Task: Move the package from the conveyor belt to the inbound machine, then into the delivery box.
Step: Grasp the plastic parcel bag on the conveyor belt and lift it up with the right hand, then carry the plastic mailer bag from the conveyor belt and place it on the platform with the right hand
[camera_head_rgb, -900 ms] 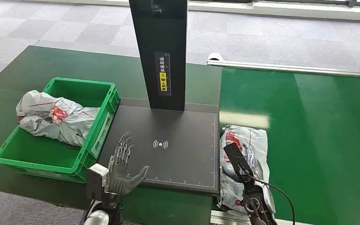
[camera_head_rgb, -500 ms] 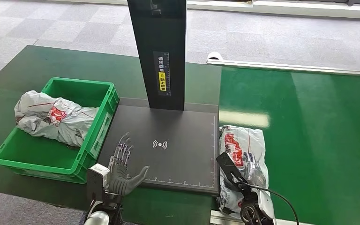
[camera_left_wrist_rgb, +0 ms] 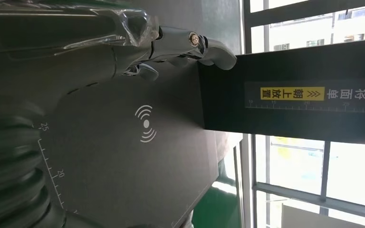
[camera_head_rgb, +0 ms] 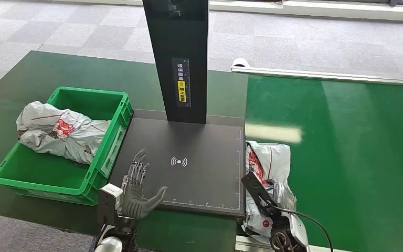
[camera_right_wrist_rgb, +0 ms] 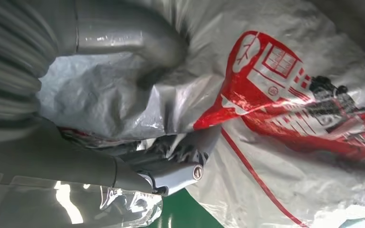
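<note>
Since half a second ago your package (camera_head_rgb: 268, 173) has bunched up and risen at its near end, its far edge pulling back toward the robot, while your left hand is staying where it was. The package, a crinkled grey plastic mailer with red print, is lying on the green conveyor belt (camera_head_rgb: 346, 147), just beside the right edge of the inbound machine (camera_head_rgb: 189, 168). Your right hand (camera_head_rgb: 273, 194) is gripping it: in the right wrist view the thick thumb (camera_right_wrist_rgb: 123, 35) is pressing into the plastic from one side and the darker fingers (camera_right_wrist_rgb: 171, 164) are curling in from the other, with folds of the bag gathered between them. Your left hand (camera_head_rgb: 135, 189) is hovering open over the near left corner of the machine's dark plate, fingers spread and pointing away from you, holding nothing. The machine's black post (camera_head_rgb: 181, 58) is standing upright at the back of the plate, carrying a yellow label. To the left of the plate, the green delivery box (camera_head_rgb: 105, 157) is sitting on the dark green tabletop (camera_head_rgb: 10, 94), with another grey mailer (camera_head_rgb: 63, 131) lying in it.
</note>
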